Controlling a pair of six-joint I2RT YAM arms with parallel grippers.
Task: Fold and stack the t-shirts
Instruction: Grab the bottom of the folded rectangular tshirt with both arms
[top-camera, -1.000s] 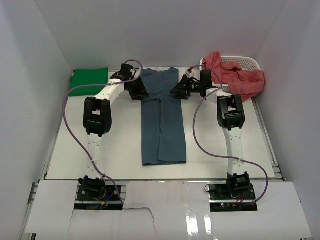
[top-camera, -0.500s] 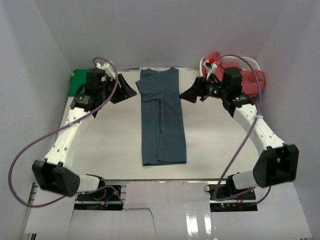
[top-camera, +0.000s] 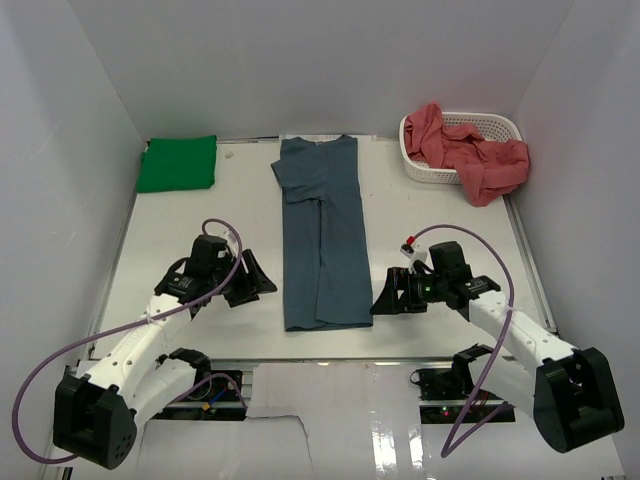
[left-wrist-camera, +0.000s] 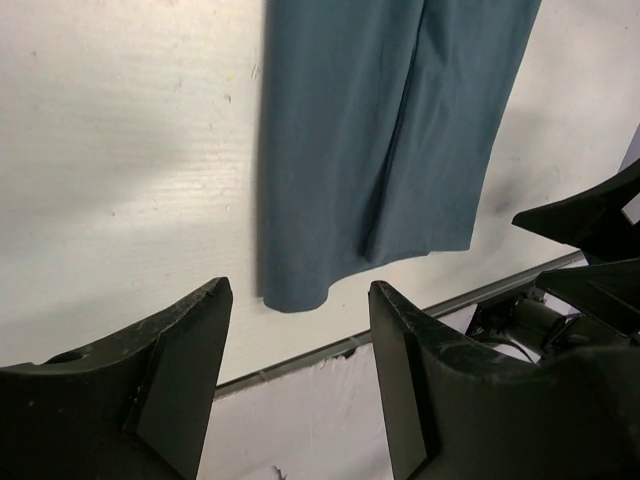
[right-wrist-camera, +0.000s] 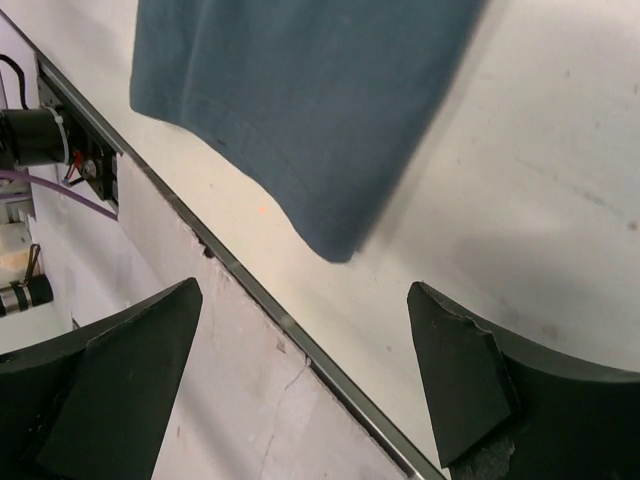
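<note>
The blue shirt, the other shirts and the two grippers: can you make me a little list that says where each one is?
blue shirt: flat mid-table, folded into a long strip
green shirt: folded, far left corner
red shirts: bunched up, spilling over the basket, far right corner
left gripper: open, empty, beside the strip's near left corner
right gripper: open, empty, beside the strip's near right corner
</note>
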